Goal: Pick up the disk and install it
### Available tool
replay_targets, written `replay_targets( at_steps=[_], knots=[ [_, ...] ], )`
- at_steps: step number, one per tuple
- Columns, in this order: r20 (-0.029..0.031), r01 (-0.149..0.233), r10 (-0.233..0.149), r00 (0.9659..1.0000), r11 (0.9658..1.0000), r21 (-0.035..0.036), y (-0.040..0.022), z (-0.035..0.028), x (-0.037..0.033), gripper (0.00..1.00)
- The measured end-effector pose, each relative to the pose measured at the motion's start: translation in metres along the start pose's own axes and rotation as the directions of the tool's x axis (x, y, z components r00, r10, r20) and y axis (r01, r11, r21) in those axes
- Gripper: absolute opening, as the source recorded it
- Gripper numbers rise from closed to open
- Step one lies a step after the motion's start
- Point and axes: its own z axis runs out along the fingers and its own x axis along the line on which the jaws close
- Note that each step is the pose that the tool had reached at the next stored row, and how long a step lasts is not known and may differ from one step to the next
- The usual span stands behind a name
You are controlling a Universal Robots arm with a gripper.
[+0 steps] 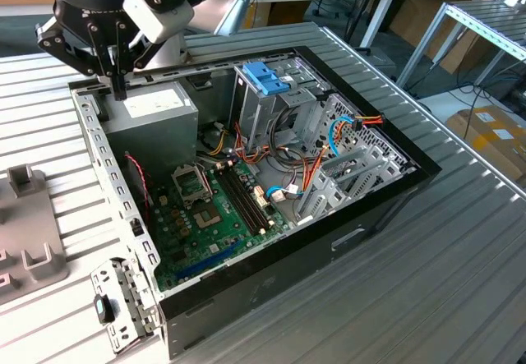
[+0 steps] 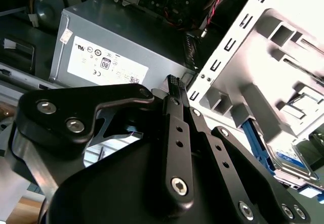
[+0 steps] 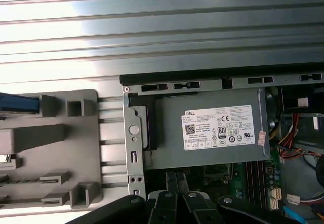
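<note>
The tool (image 1: 120, 91) hangs clenched on nothing over the open computer case's (image 1: 246, 286) 11 o'clock corner in the exterior view, just above the grey power supply (image 1: 152, 113). The blue-railed disk (image 2: 289, 155) lies in the grey holder (image 1: 29, 216) on the table (image 1: 460, 282), at the case's 9 o'clock, apart from the tool.

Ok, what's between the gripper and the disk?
In the second wrist view, the case's slotted wall and grey holder lie between gripper and disk.
</note>
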Motion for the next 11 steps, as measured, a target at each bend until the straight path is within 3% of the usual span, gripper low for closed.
replay_targets(
  at_steps=[11],
  knots=[
    [0.0000, 0.000, 0.000, 1.0000, 1.0000, 0.0000, -0.0003, -0.0001, 0.0039, 0.11]
  ],
)
